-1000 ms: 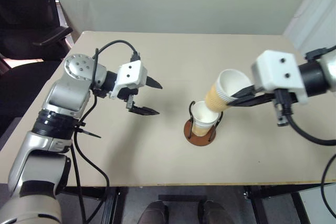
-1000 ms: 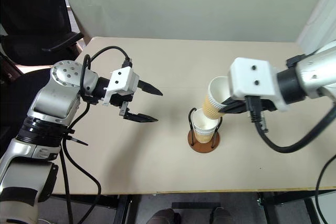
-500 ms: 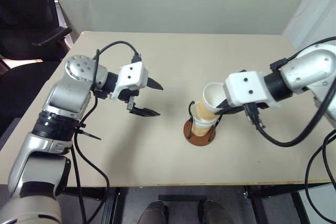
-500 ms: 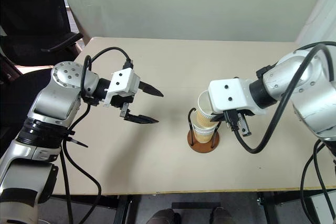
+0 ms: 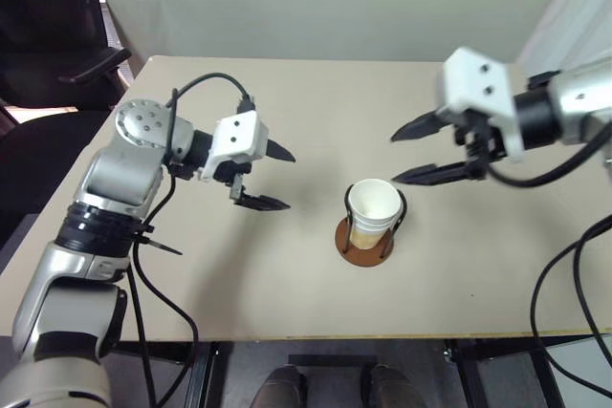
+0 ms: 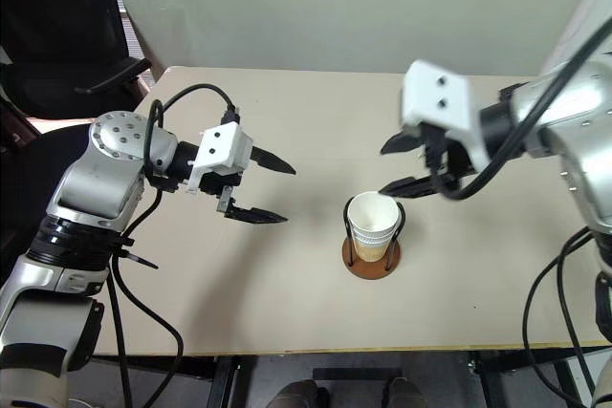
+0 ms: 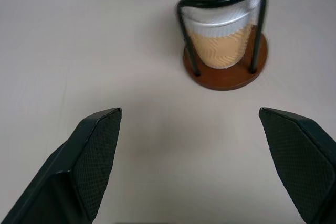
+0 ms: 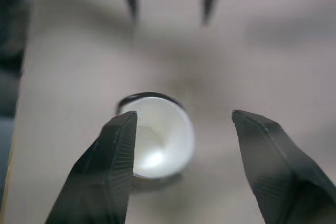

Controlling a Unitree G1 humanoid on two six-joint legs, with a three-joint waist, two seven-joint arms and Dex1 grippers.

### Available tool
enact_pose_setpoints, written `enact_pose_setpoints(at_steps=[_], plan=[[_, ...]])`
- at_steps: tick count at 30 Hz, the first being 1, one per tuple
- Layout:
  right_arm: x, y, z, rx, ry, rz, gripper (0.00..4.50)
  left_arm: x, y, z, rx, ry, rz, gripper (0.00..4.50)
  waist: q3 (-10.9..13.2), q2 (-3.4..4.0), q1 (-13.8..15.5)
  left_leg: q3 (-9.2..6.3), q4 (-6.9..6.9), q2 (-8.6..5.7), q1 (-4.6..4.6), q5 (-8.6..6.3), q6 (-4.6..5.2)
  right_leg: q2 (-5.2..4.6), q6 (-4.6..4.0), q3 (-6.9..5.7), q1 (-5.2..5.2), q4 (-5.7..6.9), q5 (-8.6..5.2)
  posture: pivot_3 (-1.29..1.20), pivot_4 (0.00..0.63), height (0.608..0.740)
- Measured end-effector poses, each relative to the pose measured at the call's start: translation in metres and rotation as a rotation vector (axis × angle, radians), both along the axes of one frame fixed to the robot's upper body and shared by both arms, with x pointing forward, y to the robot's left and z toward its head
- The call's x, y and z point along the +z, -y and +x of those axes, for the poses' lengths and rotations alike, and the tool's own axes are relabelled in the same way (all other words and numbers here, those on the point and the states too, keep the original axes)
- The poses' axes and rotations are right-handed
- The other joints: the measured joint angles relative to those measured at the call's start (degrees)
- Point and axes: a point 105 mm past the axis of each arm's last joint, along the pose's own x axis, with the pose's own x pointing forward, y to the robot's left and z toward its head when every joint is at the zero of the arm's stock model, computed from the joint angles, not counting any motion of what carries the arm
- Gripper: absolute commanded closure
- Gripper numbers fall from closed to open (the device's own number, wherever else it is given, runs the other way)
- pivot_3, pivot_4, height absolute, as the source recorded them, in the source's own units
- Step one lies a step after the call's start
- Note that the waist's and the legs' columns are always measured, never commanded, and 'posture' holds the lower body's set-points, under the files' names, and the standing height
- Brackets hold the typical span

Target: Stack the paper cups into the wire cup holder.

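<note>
The paper cups (image 5: 373, 212) stand nested upright in the wire cup holder (image 5: 362, 244), whose brown disc base rests on the table a little right of centre. Black wire loops rise on either side of the stack (image 7: 218, 30). My right gripper (image 5: 400, 153) hovers open just above and to the right of the cups, with nothing between its fingers. Its wrist view looks down into the white top cup (image 8: 157, 142). My left gripper (image 5: 279, 177) is open and empty over the table, well to the left of the holder and pointing toward it.
The beige table (image 5: 287, 274) carries nothing else. A black office chair (image 5: 57, 54) stands off the table's left far corner. The wall runs behind the table's far edge.
My right gripper has set the tilted cup down into the stack, opened, and lifted away up and to the right. The left arm has stayed still.
</note>
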Motion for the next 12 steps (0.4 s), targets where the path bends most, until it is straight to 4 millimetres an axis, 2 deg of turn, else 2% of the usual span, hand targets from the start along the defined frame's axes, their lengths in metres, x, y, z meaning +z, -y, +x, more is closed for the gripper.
enact_pose_setpoints(at_steps=[4,8,10,12], plan=[[0.012,0.046,0.015,-0.251,0.014,0.198,1.48,0.008,-0.019,0.012,0.118,0.026,-0.051,0.0,0.02,0.01,0.06,0.05,0.0,0.0,0.01,0.03,-0.05,-0.01,0.01,0.03,-0.03,0.08,0.01,0.0,0.15,0.74],[0.026,0.084,0.007,-0.409,0.054,0.384,1.48,0.015,-0.034,0.024,0.254,0.091,-0.117,0.0,0.03,0.03,0.13,0.09,-0.05,0.0,0.03,0.04,-0.07,0.0,0.0,0.04,-0.03,0.07,0.0,0.0,0.15,0.74],[0.016,0.094,0.005,-0.468,0.049,0.399,1.48,0.007,-0.039,0.023,0.293,0.075,-0.133,0.0,0.02,0.03,0.09,0.07,-0.07,0.0,0.06,0.04,-0.07,0.02,0.0,0.03,-0.01,0.05,0.0,0.0,0.15,0.74],[-0.002,0.102,0.005,-0.526,0.009,0.389,1.48,-0.005,-0.039,0.022,0.312,0.039,-0.139,0.0,0.03,0.03,0.08,0.08,-0.03,0.01,0.05,0.04,-0.08,0.02,0.01,0.03,-0.03,0.09,0.0,0.0,0.15,0.74]])
